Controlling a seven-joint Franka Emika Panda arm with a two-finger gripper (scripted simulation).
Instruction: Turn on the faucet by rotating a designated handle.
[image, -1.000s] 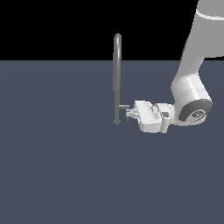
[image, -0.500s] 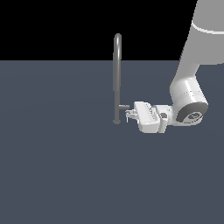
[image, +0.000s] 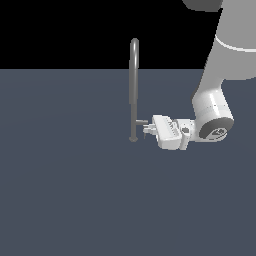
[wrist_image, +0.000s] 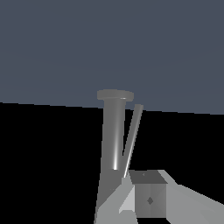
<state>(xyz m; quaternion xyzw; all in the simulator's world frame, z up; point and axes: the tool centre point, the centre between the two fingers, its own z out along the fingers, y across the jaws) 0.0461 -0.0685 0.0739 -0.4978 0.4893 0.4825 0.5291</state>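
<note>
Right now your gripper (image: 147, 129) lies sideways, its fingertips at the handle (image: 142, 121), the short stub low on the faucet (image: 134, 90); whether the jaws are open or closed you cannot tell. Out from there, the faucet stands upright on the dark floor (image: 65, 190), with your arm (image: 220, 85) rising on the exterior view's right.

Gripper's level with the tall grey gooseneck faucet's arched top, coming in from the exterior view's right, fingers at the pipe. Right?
Not quite. In the exterior view the white gripper sits low on the tall grey metal gooseneck faucet, at the short grey side-stub handle just above the small round base, far below the arched top. It does come in from the exterior view's right, fingers at the pipe.
</note>
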